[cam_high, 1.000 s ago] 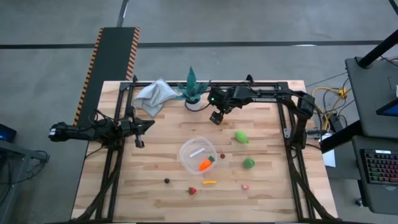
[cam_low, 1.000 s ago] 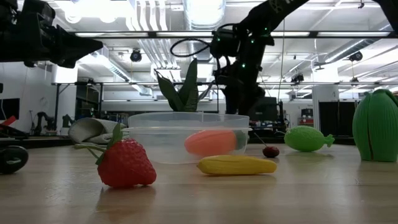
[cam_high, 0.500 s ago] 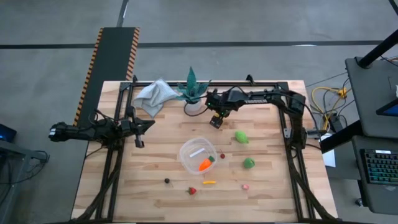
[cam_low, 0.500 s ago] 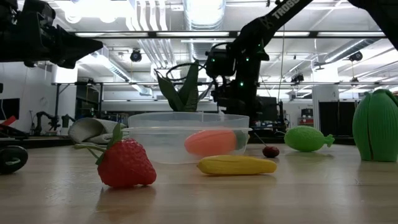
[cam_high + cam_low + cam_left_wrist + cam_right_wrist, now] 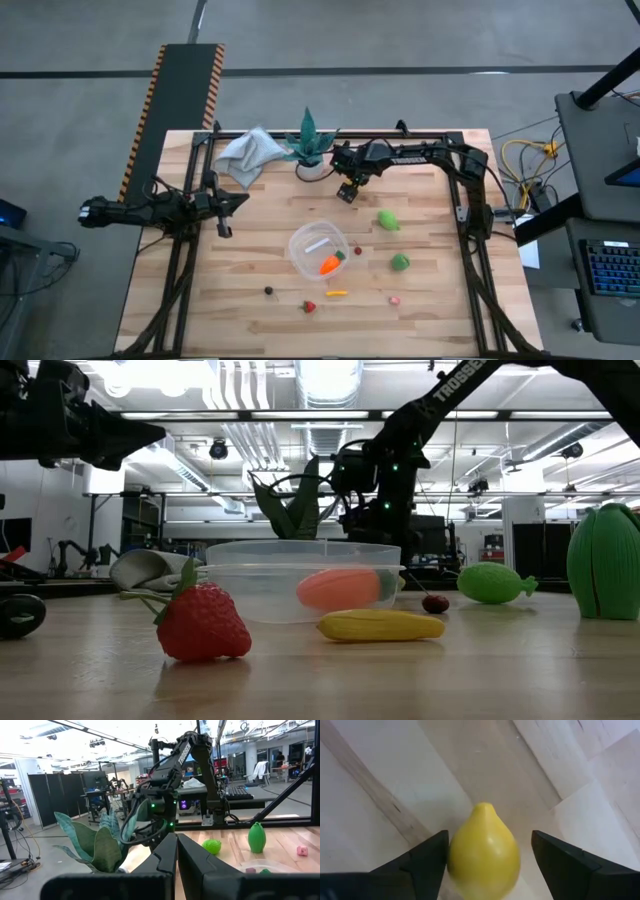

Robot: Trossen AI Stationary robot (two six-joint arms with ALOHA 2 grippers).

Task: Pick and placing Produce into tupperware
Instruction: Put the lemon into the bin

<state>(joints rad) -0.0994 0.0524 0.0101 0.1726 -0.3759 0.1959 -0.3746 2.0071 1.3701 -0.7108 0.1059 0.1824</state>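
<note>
A yellow lemon (image 5: pixel 484 857) lies on the table between the open fingers of my right gripper (image 5: pixel 489 836), which points down near the teal plant's white pot (image 5: pixel 311 168); in the high view my right gripper (image 5: pixel 347 190) covers the lemon. The clear round tupperware (image 5: pixel 318 250) stands mid-table with the orange carrot (image 5: pixel 330 265) inside. On the table around it lie two green pieces (image 5: pixel 387 220) (image 5: pixel 400 262), a red strawberry (image 5: pixel 309 307), a yellow piece (image 5: pixel 337 294), and dark (image 5: pixel 268 291) and pink (image 5: pixel 394 299) bits. My left gripper (image 5: pixel 228 203) waits, shut, at the left edge. My right gripper comes from above with one finger on each side of the lemon's wide middle. One finger (image 5: pixel 427 862) stands right against the lemon's side; I cannot tell whether it touches. The other finger (image 5: pixel 560 862) is clearly apart. The lemon rests on the table.
The teal spiky plant (image 5: pixel 308 140) and a grey cloth (image 5: pixel 248 155) sit at the far edge, close to my right arm. A small red cherry (image 5: pixel 357 251) lies beside the tupperware. Bare wood lies between the lemon and the tupperware.
My right gripper has come down toward the table beside the plant pot. The produce and the tupperware have stayed where they were.
</note>
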